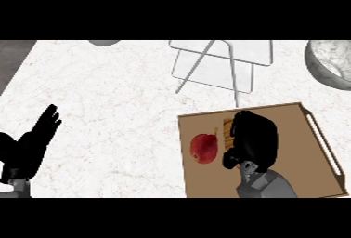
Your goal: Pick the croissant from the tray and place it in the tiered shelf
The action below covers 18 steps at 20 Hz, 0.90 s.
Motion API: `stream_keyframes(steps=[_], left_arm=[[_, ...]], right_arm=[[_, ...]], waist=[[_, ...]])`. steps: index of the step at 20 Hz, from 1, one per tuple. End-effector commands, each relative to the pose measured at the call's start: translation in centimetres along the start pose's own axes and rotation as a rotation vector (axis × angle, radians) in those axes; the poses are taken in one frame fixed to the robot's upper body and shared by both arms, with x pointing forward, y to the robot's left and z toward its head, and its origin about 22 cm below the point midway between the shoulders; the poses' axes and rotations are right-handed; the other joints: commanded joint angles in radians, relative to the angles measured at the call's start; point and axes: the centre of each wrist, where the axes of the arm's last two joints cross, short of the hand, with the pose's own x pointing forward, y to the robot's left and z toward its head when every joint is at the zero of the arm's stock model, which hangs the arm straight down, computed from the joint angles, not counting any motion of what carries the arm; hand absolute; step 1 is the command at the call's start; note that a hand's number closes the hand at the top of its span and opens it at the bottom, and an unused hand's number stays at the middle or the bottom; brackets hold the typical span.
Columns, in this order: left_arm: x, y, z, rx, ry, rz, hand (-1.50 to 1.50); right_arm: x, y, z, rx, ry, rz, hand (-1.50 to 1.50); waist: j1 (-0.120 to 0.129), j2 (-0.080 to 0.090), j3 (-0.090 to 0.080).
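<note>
You are looking down at a white, marbled counter (116, 97). The biggest thing on it is 1 brown tray (302, 139) with a brown handle on its right side. Behind the tray stands 1 tiered shelf (226, 65), made of thin white wire with pale flat levels. At the far right edge you can see part of 1 grey bowl (332, 62).

Your right hand (255, 137) is down over the middle of the tray. Its black fingers bend down over the croissant (224, 130). Only a thin tan strip of the croissant peeks out at the hand's left side. It looks like the hand is closing on it, but you cannot tell for sure if it has a hold. Your left hand (31, 144) rests open at the left edge, fingers up and straight.

Just left of the croissant sits 1 red pear (204, 148), also on the tray.

So the job looks like it is only starting. The croissant is not lifted yet. You still have to pick it up, carry it over and set it on the shelf.
</note>
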Motion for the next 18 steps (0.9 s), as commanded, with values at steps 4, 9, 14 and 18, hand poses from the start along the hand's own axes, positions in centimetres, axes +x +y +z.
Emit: stream_keyframes(steps=[4, 9, 14, 18], left_arm=[[0.3, 0.8, -1.1, -0.001, -0.006, -0.014, 0.00], [-0.8, -0.7, 0.1, 0.014, 0.005, -0.006, 0.00], [0.0, 0.2, 0.2, 0.004, 0.016, 0.006, 0.00], [0.4, 1.3, -0.5, 0.024, 0.026, 0.005, 0.00]], right_arm=[[7.0, -4.1, 2.4, -0.035, -0.432, -0.134, 1.50], [8.0, -8.2, 5.6, -0.022, -0.450, -0.317, 1.50], [6.4, -12.5, 6.6, -0.054, -0.425, -0.551, 1.50], [5.4, -16.7, 9.6, -0.123, -0.456, -0.601, 1.50]], waist=[[0.016, 0.005, 0.000], [-0.001, -0.003, 0.000], [-0.014, -0.006, 0.000], [-0.025, -0.010, -0.001]])
